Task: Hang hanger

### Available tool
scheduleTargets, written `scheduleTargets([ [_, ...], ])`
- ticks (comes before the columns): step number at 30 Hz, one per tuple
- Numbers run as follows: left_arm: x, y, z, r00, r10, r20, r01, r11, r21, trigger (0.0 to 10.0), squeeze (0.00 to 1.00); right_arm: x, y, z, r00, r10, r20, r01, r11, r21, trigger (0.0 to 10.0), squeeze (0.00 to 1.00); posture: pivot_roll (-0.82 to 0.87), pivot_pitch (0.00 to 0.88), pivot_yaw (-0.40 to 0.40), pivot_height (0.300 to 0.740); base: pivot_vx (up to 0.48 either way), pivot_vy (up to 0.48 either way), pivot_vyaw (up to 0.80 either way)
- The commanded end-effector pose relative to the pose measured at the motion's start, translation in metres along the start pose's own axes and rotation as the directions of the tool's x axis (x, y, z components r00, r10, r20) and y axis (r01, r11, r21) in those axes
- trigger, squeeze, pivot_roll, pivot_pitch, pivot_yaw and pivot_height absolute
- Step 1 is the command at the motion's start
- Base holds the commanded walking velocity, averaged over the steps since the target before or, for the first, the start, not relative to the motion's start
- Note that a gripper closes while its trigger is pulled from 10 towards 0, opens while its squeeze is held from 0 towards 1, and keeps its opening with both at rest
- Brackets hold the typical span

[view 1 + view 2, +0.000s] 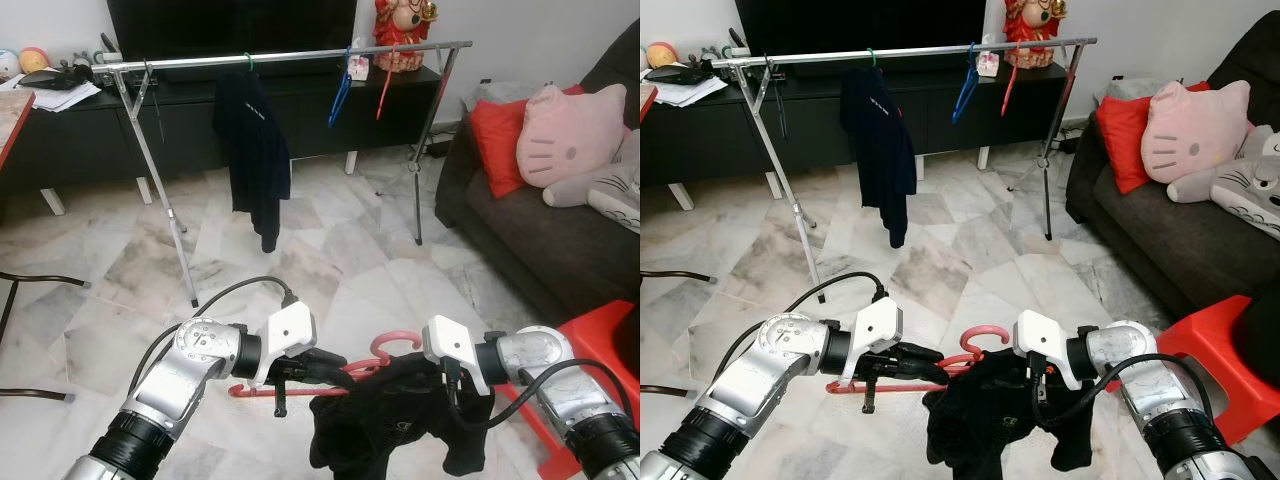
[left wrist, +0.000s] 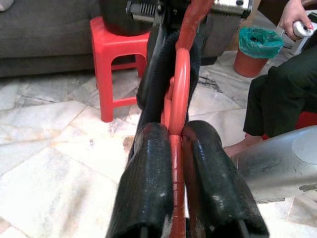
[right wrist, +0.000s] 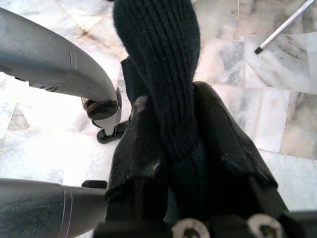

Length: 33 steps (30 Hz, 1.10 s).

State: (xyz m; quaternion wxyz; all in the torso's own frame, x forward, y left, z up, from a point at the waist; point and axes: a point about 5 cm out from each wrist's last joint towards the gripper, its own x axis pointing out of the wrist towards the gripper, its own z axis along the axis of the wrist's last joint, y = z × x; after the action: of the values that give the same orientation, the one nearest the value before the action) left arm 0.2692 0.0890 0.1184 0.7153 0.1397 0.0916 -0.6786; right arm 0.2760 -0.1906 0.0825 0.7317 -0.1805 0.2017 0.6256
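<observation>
We carry the red hanger low and near, between our two arms, with a black garment draped over it and hanging down in loose folds; its pink-red hook curls upward at the middle. Our left gripper is clamped on the hanger's thin red bar, fingers pressed to either side of it, which we judge keeps the frame level. Our right gripper is closed on a fold of the dark knit cloth, likely so the garment does not slip off as we move. Far ahead stands the metal clothes rail, well apart from us, with a dark shirt hanging left of centre and a blue hanger and another red hanger to its right. A red stool sits near right, beside the sofa.
</observation>
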Motion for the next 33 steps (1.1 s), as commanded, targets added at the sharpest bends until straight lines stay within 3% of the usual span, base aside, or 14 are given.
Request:
scheduleTargets([
  [1,0.007,0.000,0.011,0.998,-0.046,0.049,0.044,0.998,0.035,10.0,1.00,0.001,-0.006,0.011,1.000,-0.018,0.018,0.019,0.999,-0.044,0.0,0.00,-0.10,0.000,-0.088,0.740,0.000,0.000,0.00],
  [12,0.000,0.005,0.011,0.999,-0.026,0.032,0.024,0.999,0.046,10.0,1.00,-0.003,-0.008,0.004,0.999,-0.041,-0.034,0.040,0.998,-0.043,0.0,0.00,-0.10,0.000,-0.087,0.740,0.000,0.000,0.00],
  [23,-0.016,0.017,0.011,0.999,0.032,0.011,-0.033,0.998,0.051,10.0,1.00,-0.004,-0.003,-0.007,0.996,-0.020,-0.087,0.018,0.999,-0.031,0.0,0.00,-0.09,0.000,-0.091,0.740,0.000,0.000,0.00],
  [28,-0.036,0.032,0.012,0.986,0.164,0.023,-0.165,0.985,0.045,10.0,1.00,-0.006,-0.006,-0.013,0.990,-0.076,-0.116,0.073,0.997,-0.035,0.0,0.00,-0.09,0.000,-0.092,0.740,0.000,0.000,0.00],
  [33,-0.066,0.054,0.012,0.906,0.418,0.069,-0.421,0.907,0.029,10.0,1.00,-0.009,-0.013,-0.021,0.973,-0.182,-0.144,0.181,0.983,-0.021,0.0,0.00,-0.09,0.000,-0.089,0.740,0.000,0.000,0.00],
])
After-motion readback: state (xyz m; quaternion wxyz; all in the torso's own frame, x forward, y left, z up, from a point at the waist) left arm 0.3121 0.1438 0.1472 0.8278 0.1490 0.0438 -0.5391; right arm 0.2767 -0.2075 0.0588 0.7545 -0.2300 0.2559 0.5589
